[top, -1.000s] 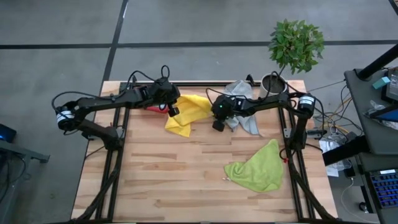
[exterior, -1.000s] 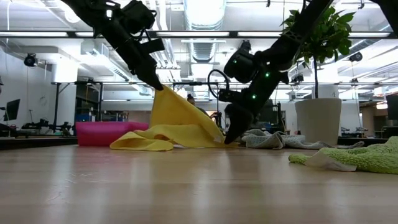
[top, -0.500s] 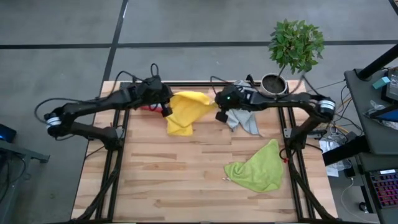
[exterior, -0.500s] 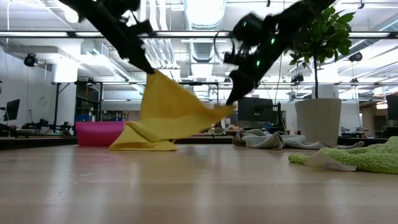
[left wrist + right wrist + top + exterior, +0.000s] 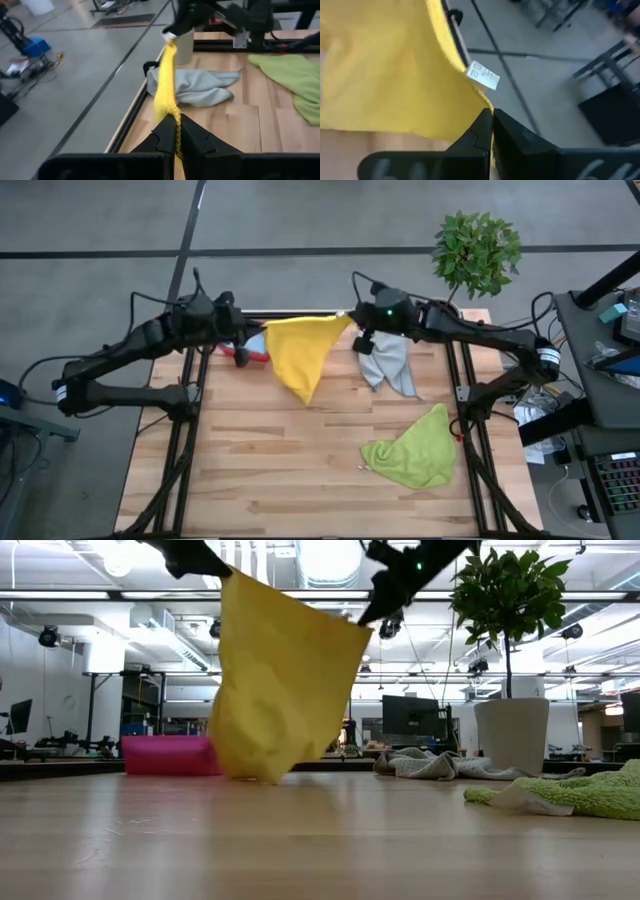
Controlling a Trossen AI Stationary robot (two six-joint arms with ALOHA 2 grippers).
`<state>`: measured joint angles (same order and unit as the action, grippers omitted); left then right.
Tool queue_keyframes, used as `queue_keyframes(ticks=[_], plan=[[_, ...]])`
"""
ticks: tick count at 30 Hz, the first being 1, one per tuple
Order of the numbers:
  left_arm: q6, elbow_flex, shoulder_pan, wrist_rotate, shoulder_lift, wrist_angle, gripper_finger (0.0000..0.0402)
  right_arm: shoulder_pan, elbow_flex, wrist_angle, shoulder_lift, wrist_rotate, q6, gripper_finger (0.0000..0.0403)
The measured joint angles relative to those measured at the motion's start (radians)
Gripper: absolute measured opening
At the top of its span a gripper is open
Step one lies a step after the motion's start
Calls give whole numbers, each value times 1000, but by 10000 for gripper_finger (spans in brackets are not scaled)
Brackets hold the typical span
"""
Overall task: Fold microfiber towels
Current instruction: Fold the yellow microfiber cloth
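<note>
A yellow towel is held stretched above the table's far edge, one corner clamped by the left gripper, another by the right gripper. The pink bin behind is partly hidden; its contents cannot be told.

We are looking into a robotics lab or open workshop. Exposed ceiling ducts are running overhead, and desks with monitors are standing far behind the wooden table.

Pink-red bin half hidden behind hanging yellow towel.
</note>
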<state>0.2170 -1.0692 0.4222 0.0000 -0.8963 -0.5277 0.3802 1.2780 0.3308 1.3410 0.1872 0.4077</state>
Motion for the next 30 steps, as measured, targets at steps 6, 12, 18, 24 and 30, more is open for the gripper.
queue_keyframes(ticks=[6, 12, 18, 24, 30], plan=[[117, -53, 6, 15, -20, -64, 0, 21, 114, 12, 17, 55, 93, 8], [190, -152, 35, -25, -63, -94, 0, 41, 195, 21, 23, 79, 137, 8], [338, -265, 33, -1, -70, -225, 0, 18, 281, 125, 9, 76, 116, 8], [307, -280, 30, 125, -41, -244, 0, -51, 311, 239, -34, 75, 53, 8], [142, -194, -55, 303, -2, -270, 0, -180, 274, 383, -85, 64, -92, 8]])
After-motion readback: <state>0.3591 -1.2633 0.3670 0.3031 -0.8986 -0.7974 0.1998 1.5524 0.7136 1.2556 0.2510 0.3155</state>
